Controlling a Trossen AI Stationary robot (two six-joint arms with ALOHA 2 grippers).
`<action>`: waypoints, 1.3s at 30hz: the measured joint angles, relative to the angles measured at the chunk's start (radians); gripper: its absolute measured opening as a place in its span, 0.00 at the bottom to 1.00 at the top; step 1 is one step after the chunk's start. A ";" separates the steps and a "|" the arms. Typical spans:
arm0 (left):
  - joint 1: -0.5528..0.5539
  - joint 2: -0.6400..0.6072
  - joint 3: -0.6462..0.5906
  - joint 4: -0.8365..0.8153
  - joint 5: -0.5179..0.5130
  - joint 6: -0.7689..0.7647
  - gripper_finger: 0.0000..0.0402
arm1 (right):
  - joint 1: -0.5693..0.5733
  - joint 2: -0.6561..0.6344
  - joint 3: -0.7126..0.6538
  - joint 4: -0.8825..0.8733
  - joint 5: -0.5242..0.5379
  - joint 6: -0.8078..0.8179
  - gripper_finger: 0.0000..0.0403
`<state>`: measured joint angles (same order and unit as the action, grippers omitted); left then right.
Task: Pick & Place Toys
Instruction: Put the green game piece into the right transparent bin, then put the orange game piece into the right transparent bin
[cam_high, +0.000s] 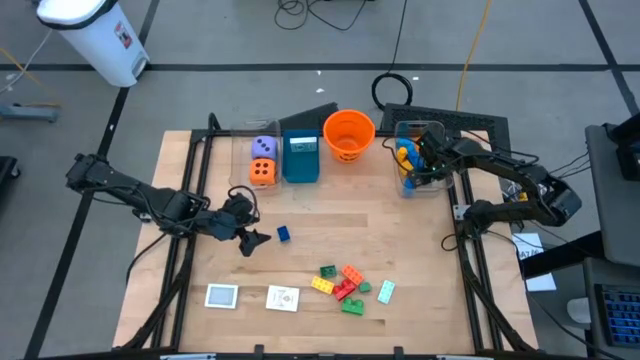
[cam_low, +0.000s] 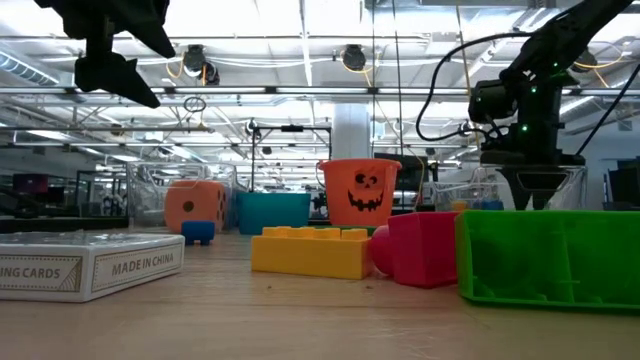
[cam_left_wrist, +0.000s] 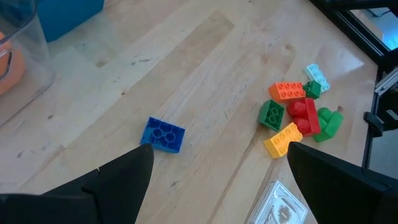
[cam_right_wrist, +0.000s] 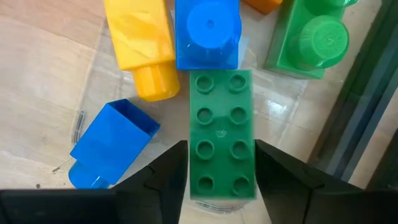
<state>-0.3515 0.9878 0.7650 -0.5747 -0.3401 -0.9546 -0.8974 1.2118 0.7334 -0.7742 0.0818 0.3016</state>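
Right end effector (cam_high: 418, 168) sits inside the clear bin (cam_high: 398, 186) at the tabletop's (cam_high: 400, 240) far right, fingers (cam_right_wrist: 163, 180) clamped on a green eight-stud brick (cam_right_wrist: 222, 134). Beneath it in the bin lie a yellow brick (cam_right_wrist: 142, 46) and two blue bricks (cam_right_wrist: 207, 32), with another green brick (cam_right_wrist: 313, 38) alongside.

Left end effector (cam_high: 252, 238) hovers above the left-centre tabletop, jaws spread wide and empty, just beside a lone blue brick (cam_left_wrist: 163, 134). A cluster of mixed bricks (cam_high: 345, 285) lies near the front edge. Two white cards (cam_high: 253, 297) rest to its left. Orange die (cam_high: 263, 172) and purple die (cam_high: 264, 148) occupy the left clear bin.
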 joint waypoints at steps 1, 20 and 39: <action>0.000 0.000 0.000 0.000 0.000 0.000 0.94 | 0.000 0.000 0.000 0.001 0.000 0.000 0.45; 0.000 0.000 0.000 0.000 0.000 0.033 0.94 | 0.008 -0.092 0.186 0.002 -0.050 -0.030 0.53; 0.000 0.000 0.000 0.003 -0.001 0.039 0.94 | 0.368 -0.150 0.179 0.578 -0.216 0.251 0.53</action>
<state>-0.3515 0.9878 0.7650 -0.5715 -0.3406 -0.9161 -0.5294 1.0622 0.9119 -0.1963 -0.1345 0.5525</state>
